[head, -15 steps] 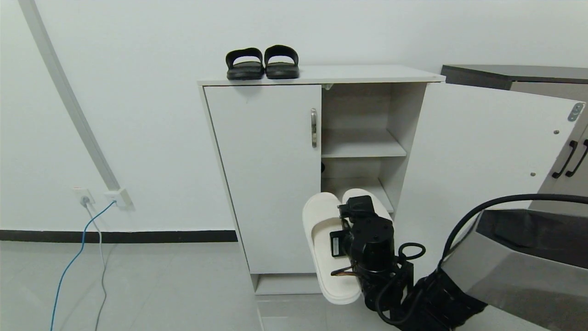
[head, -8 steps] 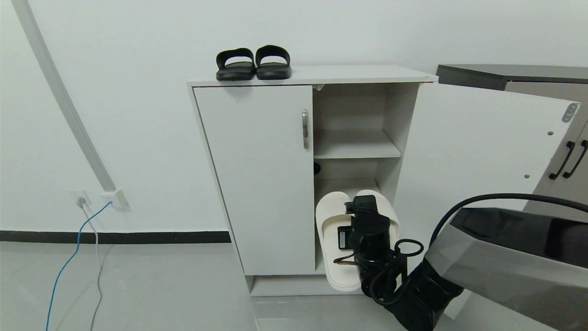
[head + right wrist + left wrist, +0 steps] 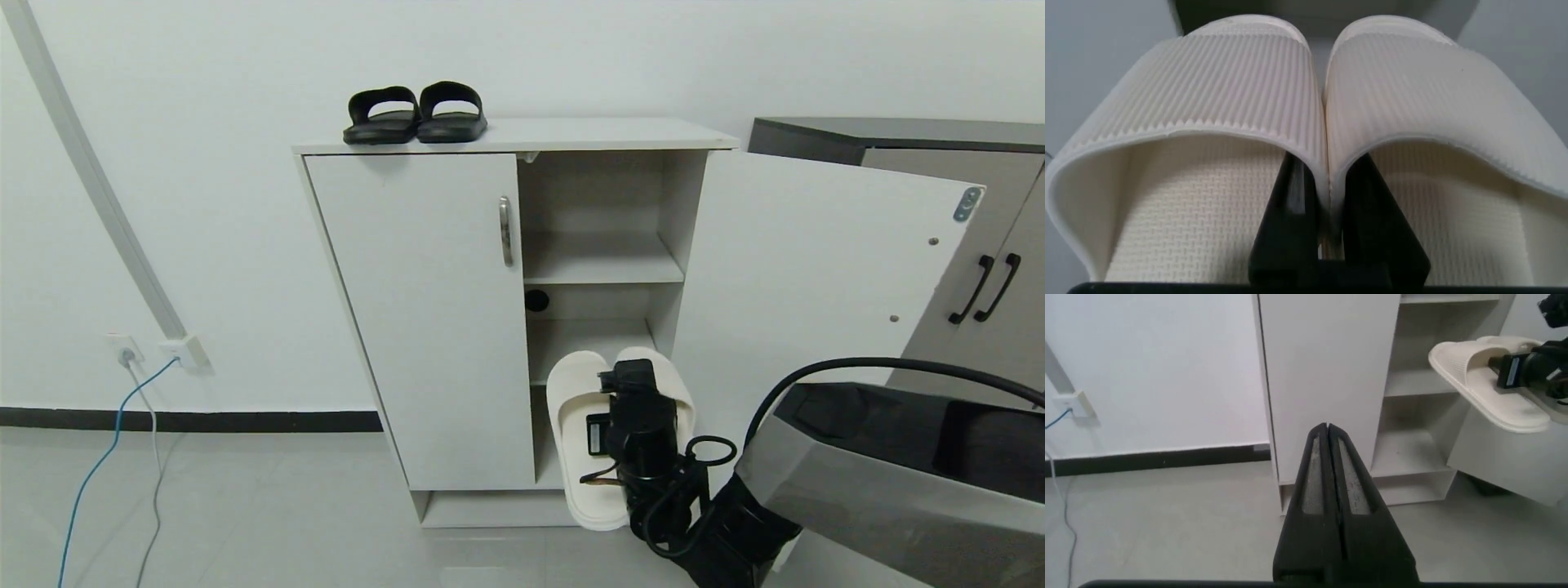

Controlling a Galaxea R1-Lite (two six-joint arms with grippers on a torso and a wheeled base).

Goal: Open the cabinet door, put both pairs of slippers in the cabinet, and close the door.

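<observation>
White slippers (image 3: pixel 571 433) with ribbed straps are pinched together by the right tool (image 3: pixel 1319 200); the left tool (image 3: pixel 1327 469) is closed and empty.

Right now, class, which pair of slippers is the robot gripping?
The white pair, pinched together by the right gripper in front of the open cabinet. The black pair sits free on top of the cabinet.
</observation>
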